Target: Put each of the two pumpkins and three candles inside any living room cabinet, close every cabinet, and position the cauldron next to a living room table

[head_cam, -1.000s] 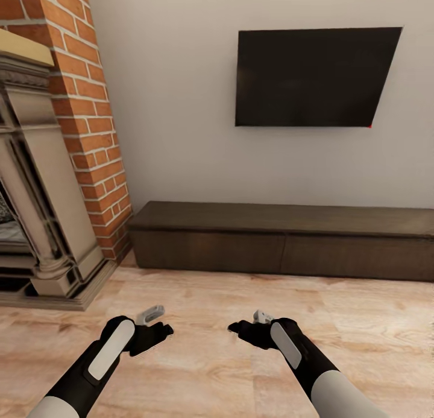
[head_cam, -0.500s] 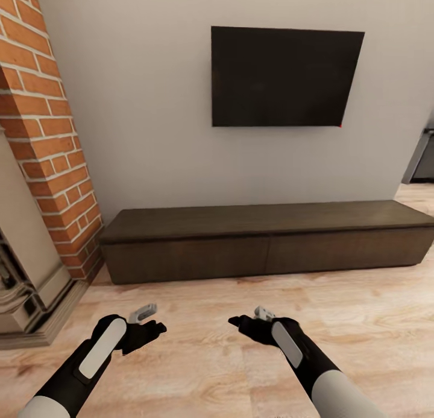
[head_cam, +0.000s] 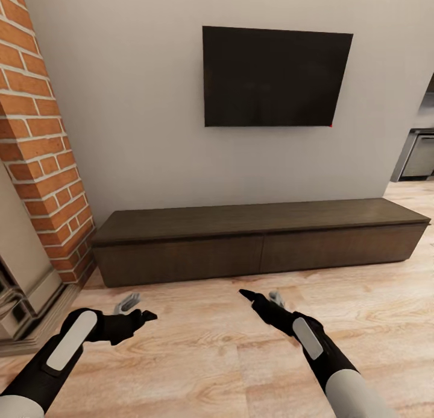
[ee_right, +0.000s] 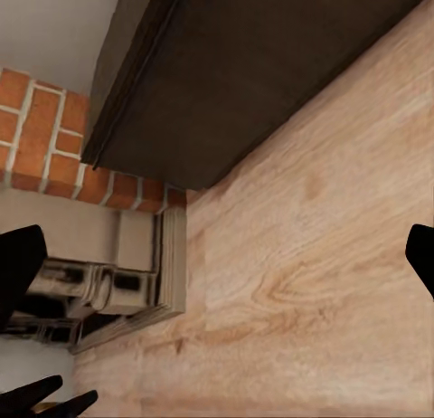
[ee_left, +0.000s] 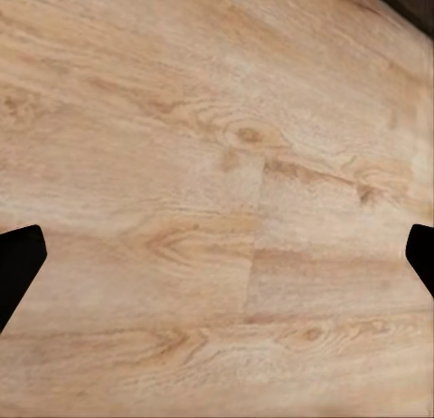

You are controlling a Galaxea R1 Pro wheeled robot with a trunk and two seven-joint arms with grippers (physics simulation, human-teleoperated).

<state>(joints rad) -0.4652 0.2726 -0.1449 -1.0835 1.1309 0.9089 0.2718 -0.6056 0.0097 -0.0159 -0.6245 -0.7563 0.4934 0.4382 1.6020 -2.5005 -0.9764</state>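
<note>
The long, low dark-brown cabinet (head_cam: 259, 243) stands against the white wall with all its plain fronts shut and its flat top bare. In the right wrist view the cabinet (ee_right: 253, 83) runs beside the wood floor. My left gripper (head_cam: 137, 316) hovers open over the floor, short of the cabinet's left half. Its black fingertips (ee_left: 18, 264) sit at the frame edges with bare planks between them. My right gripper (head_cam: 256, 298) is open too, pointing toward the cabinet's middle with nothing held. The pumpkins, candles, cauldron and table are out of view.
A brick column (head_cam: 42, 134) and a stone fireplace base (head_cam: 24, 297) stand at the left, next to the cabinet's end. A black TV (head_cam: 274, 77) hangs above the cabinet. A grey kitchen unit (head_cam: 416, 155) shows past the wall's right end. Wood floor (head_cam: 211, 357) lies between me and the cabinet.
The camera has swung right, so the fireplace slid left and the whole cabinet came into view. My arms spread apart: the left dropped outward, the right reached forward.
</note>
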